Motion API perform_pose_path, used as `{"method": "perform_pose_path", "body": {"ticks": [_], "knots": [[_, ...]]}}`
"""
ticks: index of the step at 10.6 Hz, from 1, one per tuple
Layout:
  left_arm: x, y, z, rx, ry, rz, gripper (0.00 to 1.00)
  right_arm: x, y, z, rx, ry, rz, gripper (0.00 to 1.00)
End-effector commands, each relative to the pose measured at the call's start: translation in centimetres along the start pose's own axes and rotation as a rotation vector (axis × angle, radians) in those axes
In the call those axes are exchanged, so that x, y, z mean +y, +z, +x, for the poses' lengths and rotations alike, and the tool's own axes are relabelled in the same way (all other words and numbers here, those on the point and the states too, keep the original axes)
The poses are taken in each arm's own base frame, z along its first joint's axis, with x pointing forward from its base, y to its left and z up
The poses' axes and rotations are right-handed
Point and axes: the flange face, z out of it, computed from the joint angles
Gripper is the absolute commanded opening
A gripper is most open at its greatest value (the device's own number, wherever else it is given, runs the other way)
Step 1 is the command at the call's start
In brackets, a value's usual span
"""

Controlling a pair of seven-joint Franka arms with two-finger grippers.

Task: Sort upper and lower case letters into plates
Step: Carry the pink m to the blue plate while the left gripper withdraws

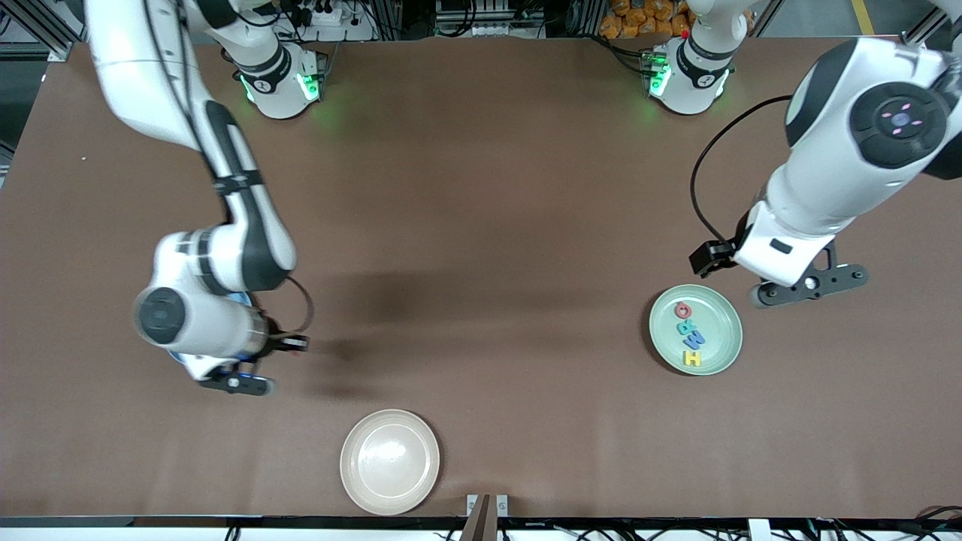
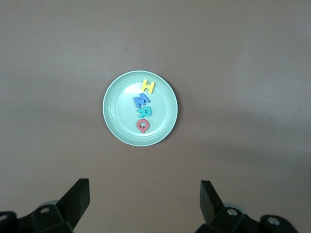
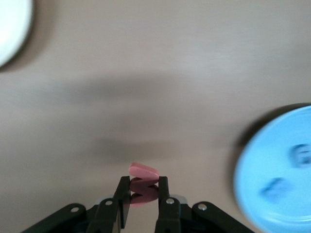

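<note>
Your right gripper (image 3: 144, 190) has its fingers closed on the red w (image 3: 143, 184), just beside the blue plate (image 3: 277, 170). Carry it over the plate center, then release low. Left gripper (image 2: 144, 201) waits wide open, holding nothing, above the green plate (image 2: 114, 114).

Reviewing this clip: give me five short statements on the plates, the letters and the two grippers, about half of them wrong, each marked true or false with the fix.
1. The mint green plate holds four letters in a row. True.
2. The yellow H is the letter of that row nearest the front camera. True.
3. The beige plate holds the red Q. False: it holds nothing; the red Q lies in the mint green plate.
4. The right gripper is open and holds nothing. False: its fingers are shut on a red letter.
5. The left gripper is shut on a letter. False: its fingers are open, with nothing between them, over the table by the mint green plate.
</note>
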Motion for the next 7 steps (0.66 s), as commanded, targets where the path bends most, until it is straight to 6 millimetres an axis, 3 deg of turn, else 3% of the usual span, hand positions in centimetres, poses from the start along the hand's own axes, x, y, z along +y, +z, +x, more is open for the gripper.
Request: {"method": "perform_pose_path", "body": {"ticks": [1, 3, 4, 5, 6, 7], "knots": [[-2.7, -2.3, -0.2, -0.010, 0.043, -0.050, 1.00, 6.5, 0.4, -1.9, 0.005, -0.100, -0.027, 0.00], [-3.6, -3.0, -0.5, -0.018, 0.055, -0.058, 1.00, 11.0, 2.6, -3.1, 0.051, -0.166, -0.044, 0.00], [-3.7, -3.6, -0.8, -0.015, 0.077, -0.063, 1.00, 14.2, 3.2, -3.2, 0.054, -0.196, -0.045, 0.00], [-4.3, -5.7, -1.7, 0.017, 0.103, -0.062, 1.00, 17.0, 3.5, -3.3, 0.048, -0.224, -0.045, 0.00], [-5.0, -6.6, -1.9, 0.020, 0.107, -0.082, 1.00, 18.7, 3.8, -3.5, 0.041, -0.250, -0.043, 0.00], [-6.4, -8.1, -2.4, 0.038, 0.107, -0.098, 1.00, 19.5, 4.1, -3.8, 0.030, -0.251, -0.041, 0.07]]}}
